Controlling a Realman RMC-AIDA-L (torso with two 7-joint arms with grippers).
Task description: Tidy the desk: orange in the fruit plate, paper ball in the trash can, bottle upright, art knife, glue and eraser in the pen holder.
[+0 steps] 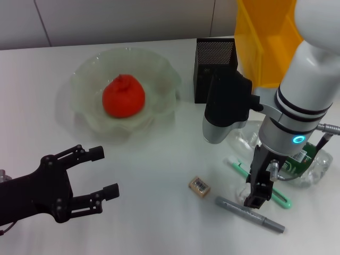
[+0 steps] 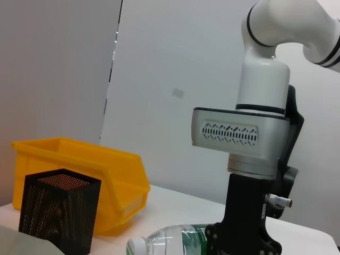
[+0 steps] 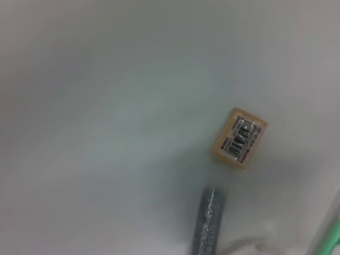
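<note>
The orange (image 1: pixel 123 95) lies in the glass fruit plate (image 1: pixel 85 119) at the back left. A clear bottle (image 1: pixel 312 166) (image 2: pixel 164 241) lies on its side at the right, behind my right arm. My right gripper (image 1: pixel 254 197) points down just behind the middle of a grey glue stick (image 1: pixel 249 214) (image 3: pixel 211 223). A green art knife (image 1: pixel 285 201) lies between that stick and the bottle. The tan eraser (image 1: pixel 200 185) (image 3: pixel 240 137) sits just left of them. My left gripper (image 1: pixel 103 172) hovers open and empty at the front left. The paper ball lies at my right gripper's fingers.
A black mesh pen holder (image 1: pixel 215 58) (image 2: pixel 58 210) stands at the back centre. A yellow open-front bin (image 1: pixel 265 37) (image 2: pixel 79 170) stands right beside it. The white table (image 1: pixel 159 212) runs mostly bare between my two grippers.
</note>
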